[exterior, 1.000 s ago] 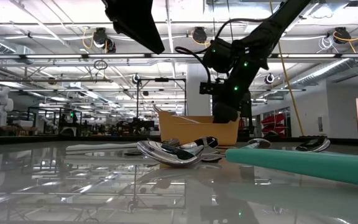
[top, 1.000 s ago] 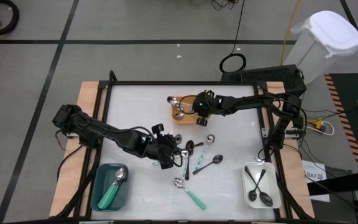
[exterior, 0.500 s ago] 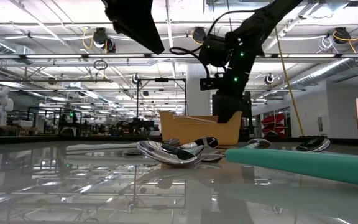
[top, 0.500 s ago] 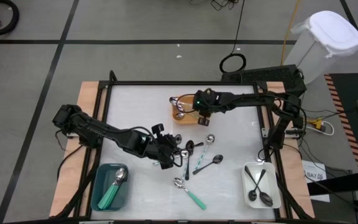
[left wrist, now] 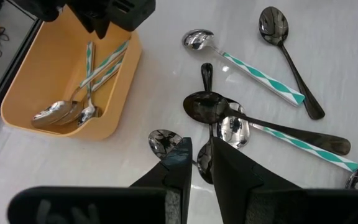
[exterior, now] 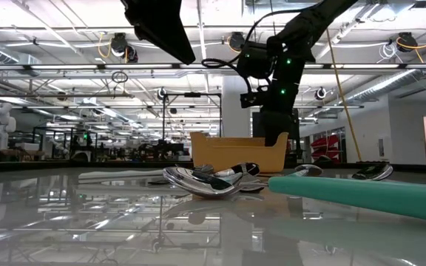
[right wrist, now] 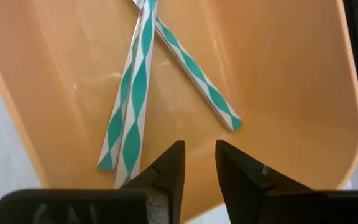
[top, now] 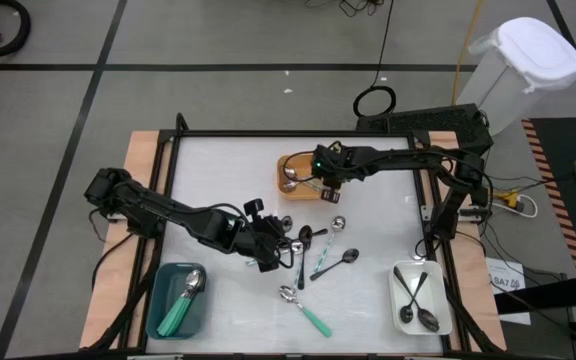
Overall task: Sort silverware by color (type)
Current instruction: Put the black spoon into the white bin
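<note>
Right claw empty, orange tray edges cropped

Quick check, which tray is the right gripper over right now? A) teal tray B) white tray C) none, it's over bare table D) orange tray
D: in the high view the right gripper hangs over the orange tray, and its wrist view looks straight down onto striped spoon handles lying inside that tray.

The left end effector hovers, fingers slightly parted, over crossed black spoons on the white worktop; 3 teal-striped spoons lie in the orange tray.
</note>
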Controlling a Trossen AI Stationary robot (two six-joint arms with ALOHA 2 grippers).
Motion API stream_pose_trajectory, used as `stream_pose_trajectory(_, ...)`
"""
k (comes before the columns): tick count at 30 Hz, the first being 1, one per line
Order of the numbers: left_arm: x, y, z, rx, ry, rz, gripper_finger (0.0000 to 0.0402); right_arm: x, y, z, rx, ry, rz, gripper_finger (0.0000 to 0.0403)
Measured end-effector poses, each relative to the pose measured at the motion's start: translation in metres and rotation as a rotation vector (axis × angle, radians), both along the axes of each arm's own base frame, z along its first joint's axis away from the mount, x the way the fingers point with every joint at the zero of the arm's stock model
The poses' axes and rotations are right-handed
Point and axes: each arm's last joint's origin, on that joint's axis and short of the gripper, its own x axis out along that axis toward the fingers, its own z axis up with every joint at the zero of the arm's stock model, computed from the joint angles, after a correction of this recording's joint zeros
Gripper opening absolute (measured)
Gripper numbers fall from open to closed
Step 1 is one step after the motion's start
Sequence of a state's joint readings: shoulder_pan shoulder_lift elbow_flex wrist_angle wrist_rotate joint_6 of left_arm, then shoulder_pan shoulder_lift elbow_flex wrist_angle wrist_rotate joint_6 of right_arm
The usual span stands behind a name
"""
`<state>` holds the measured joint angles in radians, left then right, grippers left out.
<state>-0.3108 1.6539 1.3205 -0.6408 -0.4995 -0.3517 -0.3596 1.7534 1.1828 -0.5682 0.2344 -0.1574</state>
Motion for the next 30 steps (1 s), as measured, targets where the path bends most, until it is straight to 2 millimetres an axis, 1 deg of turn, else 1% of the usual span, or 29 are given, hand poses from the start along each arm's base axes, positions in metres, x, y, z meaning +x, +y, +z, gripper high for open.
stream_pose_trajectory(3, 0.000, 0.000, 0.000, 0.000, 0.000, 0.000, 0.0063, -0.001, 0.006, 0.007, -0.002, -0.008, 0.016, 0.0086)
stream_pose_trajectory(5, 0.000, 0.000, 0.000, 0.000, 0.001, 0.000, 0.0063, -0.003, 0.012, 0.017, -0.008, -0.030, 0.034, 0.0086)
stream_pose_trajectory(8, 0.000, 0.000, 0.000, 0.000, 0.002, 0.000, 0.0063, -0.009, 0.025, 0.037, -0.012, -0.075, 0.070, 0.0086)
stream_pose_trajectory(10, 0.000, 0.000, 0.000, 0.000, 0.003, 0.001, 0.0063, -0.014, 0.034, 0.053, 0.016, -0.122, 0.100, 0.0086)
stream_pose_trajectory(13, -0.001, -0.001, 0.000, -0.004, 0.004, 0.002, 0.0063, -0.024, 0.049, 0.070, 0.087, -0.176, 0.123, 0.0086)
stream_pose_trajectory(16, -0.002, -0.003, 0.000, -0.005, 0.004, -0.002, 0.0063, -0.038, 0.069, 0.078, 0.130, -0.209, 0.158, 0.0086)
stream_pose_trajectory(21, -0.002, -0.008, -0.003, -0.010, 0.009, -0.007, 0.0063, -0.069, 0.105, 0.081, 0.182, -0.286, 0.162, 0.0086)
stream_pose_trajectory(24, 0.001, -0.010, -0.007, -0.012, 0.005, -0.009, 0.0063, -0.086, 0.126, 0.076, 0.224, -0.364, 0.164, 0.0086)
stream_pose_trajectory(27, 0.002, -0.010, -0.009, -0.012, 0.009, -0.006, 0.0063, -0.100, 0.143, 0.065, 0.265, -0.416, 0.202, 0.0086)
stream_pose_trajectory(30, 0.007, -0.010, -0.011, -0.020, -0.012, 0.001, 0.0063, -0.111, 0.155, 0.049, 0.286, -0.438, 0.238, 0.0086)
